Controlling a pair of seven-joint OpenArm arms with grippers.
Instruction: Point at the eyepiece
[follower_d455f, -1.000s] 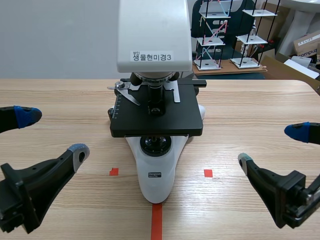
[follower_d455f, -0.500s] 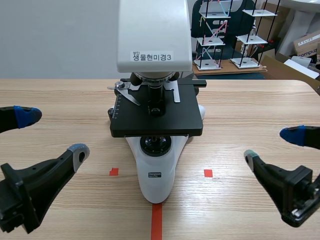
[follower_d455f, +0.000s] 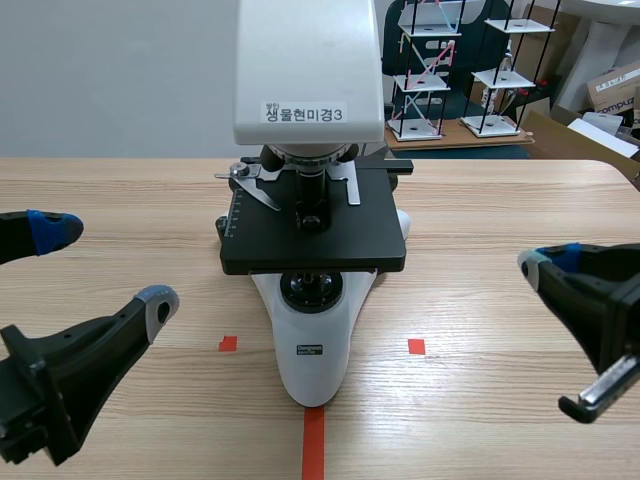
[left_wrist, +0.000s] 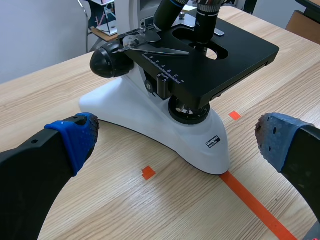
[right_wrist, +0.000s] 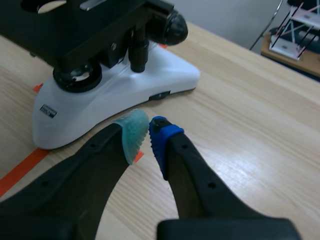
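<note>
A white and black microscope (follower_d455f: 312, 260) stands mid-table, its white head (follower_d455f: 308, 70) running out of the scene view's top, so no eyepiece shows in any view. My left gripper (follower_d455f: 105, 268) hangs open at the table's left, well apart from the microscope. In the left wrist view the white base (left_wrist: 150, 112) and black stage (left_wrist: 225, 55) lie ahead of the open left gripper (left_wrist: 175, 142). My right gripper (follower_d455f: 545, 262) is at the table's right, shut on nothing. In the right wrist view its pads meet at the right gripper (right_wrist: 148, 131), just short of the base (right_wrist: 125, 85).
Orange-red tape squares (follower_d455f: 416, 346) and a tape line (follower_d455f: 313, 440) mark the wooden table (follower_d455f: 500, 200) in front of the microscope. Beyond the far edge stand stick-and-string model towers (follower_d455f: 430, 70) and a cardboard box (follower_d455f: 615, 90).
My right gripper's fingers have come together from wide open to shut, and the gripper has lifted a little. The left arm and the microscope have not moved.
</note>
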